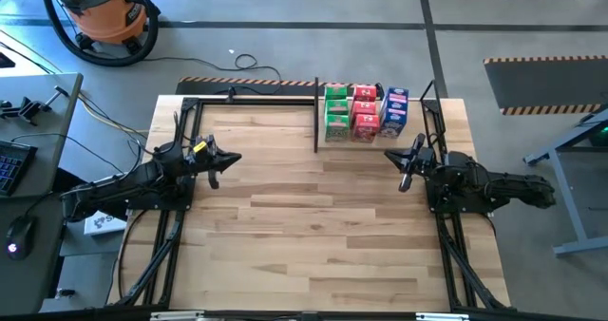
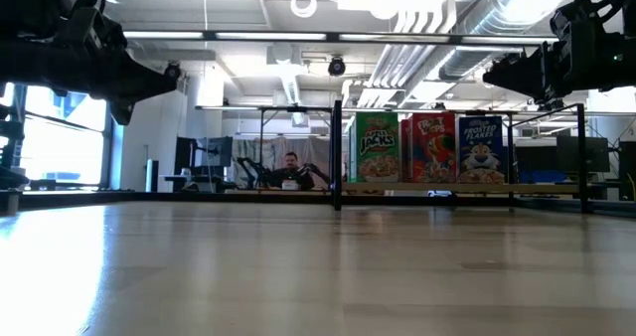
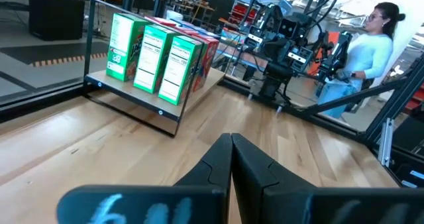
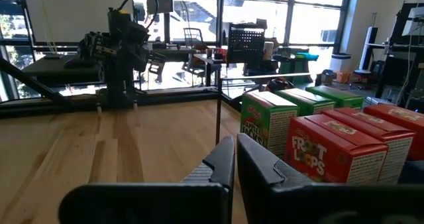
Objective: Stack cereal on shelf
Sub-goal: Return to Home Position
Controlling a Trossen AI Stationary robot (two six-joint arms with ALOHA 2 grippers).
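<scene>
low view: cereal (image 2: 429,147) partly hidden

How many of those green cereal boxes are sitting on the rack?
3. They stand in one row on the shelf, at its upright-post end: first green box, second green box, third green box. The red boxes come next; none seems hidden.

We are in a robotics lab.
Around our wooden table (image 1: 313,236) lie hazard-taped concrete floor (image 1: 285,36) and a shop vacuum (image 1: 100,8); beyond it, ceiling ducts (image 2: 472,18) and cluttered desks (image 4: 199,55).
</scene>
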